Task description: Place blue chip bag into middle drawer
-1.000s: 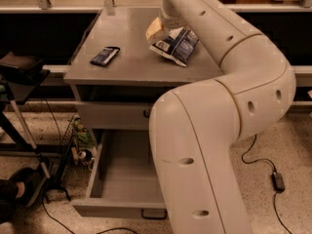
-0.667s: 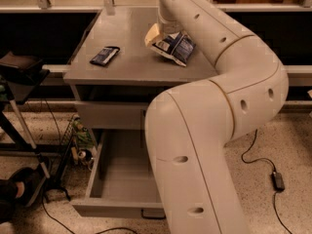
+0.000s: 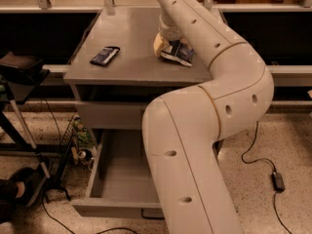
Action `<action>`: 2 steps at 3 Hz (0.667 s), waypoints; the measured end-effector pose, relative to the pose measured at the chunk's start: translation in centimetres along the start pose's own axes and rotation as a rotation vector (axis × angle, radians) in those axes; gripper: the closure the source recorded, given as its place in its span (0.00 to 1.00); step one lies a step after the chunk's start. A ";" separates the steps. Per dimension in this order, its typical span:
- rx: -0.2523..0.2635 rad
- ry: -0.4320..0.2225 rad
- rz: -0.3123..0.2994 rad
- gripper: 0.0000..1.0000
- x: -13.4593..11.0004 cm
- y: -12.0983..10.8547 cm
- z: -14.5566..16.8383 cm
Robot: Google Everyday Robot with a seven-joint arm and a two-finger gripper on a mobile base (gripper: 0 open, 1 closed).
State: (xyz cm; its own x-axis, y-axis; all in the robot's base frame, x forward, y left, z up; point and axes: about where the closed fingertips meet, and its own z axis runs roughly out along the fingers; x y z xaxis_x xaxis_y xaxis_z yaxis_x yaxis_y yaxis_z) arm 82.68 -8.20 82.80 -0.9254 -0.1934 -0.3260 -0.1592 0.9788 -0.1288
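**Elbow swings left, gripper [image 3: 168, 43] sinks onto the blue chip bag [image 3: 179, 53]**

Since a second ago the arm [image 3: 195, 145] has folded in toward the cabinet, and its wrist has come down closer over the bag.

Nearest the camera, the middle drawer [image 3: 117, 179] stands pulled well out, and the part of its grey tray that shows holds nothing (the arm's big cream link hides its right side). Above it sits a shut drawer front [image 3: 107, 113], then the cabinet top [image 3: 131, 38]. A small flat dark packet [image 3: 104, 56] lies on the left of that top, well apart from the bag. The bag itself rests toward the right of the top, crumpled, with the gripper directly on it from above. The wrist blocks the view, so I cannot tell whether the claw, about half open and closing, has hold of the bag.

The bag looks light, puffy and soft. Its foil is probably slick and will crumple under pressure, and the chips inside would break easily. A pinch on a raised fold or the crimped end seam seems the safest hold, firm enough not to slip but well short of crushing the middle.
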 end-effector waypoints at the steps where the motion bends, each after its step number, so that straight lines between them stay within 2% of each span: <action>1: 0.000 0.000 0.000 0.73 -0.1 -0.1 -0.4; 2: -0.002 -0.001 0.000 0.96 -0.2 -0.1 -0.8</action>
State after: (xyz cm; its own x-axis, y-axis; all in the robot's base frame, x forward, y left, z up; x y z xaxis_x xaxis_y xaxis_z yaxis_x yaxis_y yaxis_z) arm 82.63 -8.22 83.60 -0.9251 -0.1937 -0.3265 -0.1600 0.9789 -0.1274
